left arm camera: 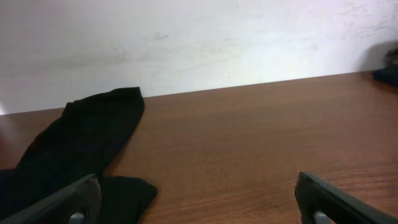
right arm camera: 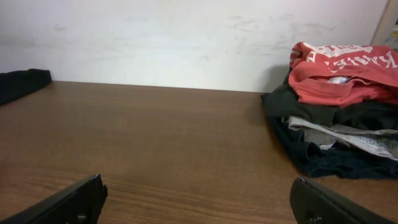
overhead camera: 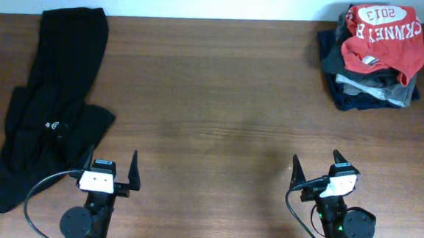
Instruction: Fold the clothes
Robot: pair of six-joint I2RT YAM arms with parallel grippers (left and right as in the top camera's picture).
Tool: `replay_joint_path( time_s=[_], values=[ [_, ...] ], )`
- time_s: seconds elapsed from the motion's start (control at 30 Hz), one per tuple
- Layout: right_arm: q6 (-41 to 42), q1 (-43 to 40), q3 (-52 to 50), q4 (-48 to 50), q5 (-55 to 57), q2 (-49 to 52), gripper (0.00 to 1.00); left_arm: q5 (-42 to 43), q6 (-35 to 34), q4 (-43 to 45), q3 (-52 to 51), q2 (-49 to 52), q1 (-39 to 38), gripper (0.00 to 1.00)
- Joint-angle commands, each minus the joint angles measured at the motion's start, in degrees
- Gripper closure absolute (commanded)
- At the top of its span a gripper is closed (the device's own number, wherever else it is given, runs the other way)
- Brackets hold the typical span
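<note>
The wooden table (overhead camera: 221, 97) fills the frame — the black shirt (overhead camera: 51, 102) sprawls crumpled down its left edge, a garment pile (overhead camera: 361, 93) sits upper right, and low down the left gripper (overhead camera: 113, 161) and right gripper (overhead camera: 315, 161) stand jaws apart — empty.

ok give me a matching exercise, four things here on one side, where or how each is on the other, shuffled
1 large black soft-fabric shirt
2 red printed shirt
3 navy folded garment
4 left claw

a bottom of the pile
b open, holding nothing
c crumpled, table's left side
d top of the pile

Pairs: 1-c, 2-d, 3-a, 4-b
</note>
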Motion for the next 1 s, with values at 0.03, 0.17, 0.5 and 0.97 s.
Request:
replay_joint_path(
  time_s=[0.03, 0.17, 0.5, 0.97],
  values=[
    [0.4, 0.3, -0.5, 0.0, 0.7, -0.6, 0.01, 1.3, 0.9, -0.3, -0.1, -0.5, 0.1, 0.01],
    [0.4, 0.3, -0.5, 0.0, 0.7, -0.6, 0.01, 1.3, 0.9, -0.3, -0.1, -0.5, 0.1, 0.01],
    [0.4, 0.3, -0.5, 0.3, 0.7, -0.6, 0.01, 1.3, 0.9, -0.3, -0.1, -0.5, 0.1, 0.01],
    [0.4, 0.3, -0.5, 2.1, -3.8, -0.6, 0.01, 1.3, 0.9, 0.2, -0.1, -0.5, 0.1, 0.01]
  ],
)
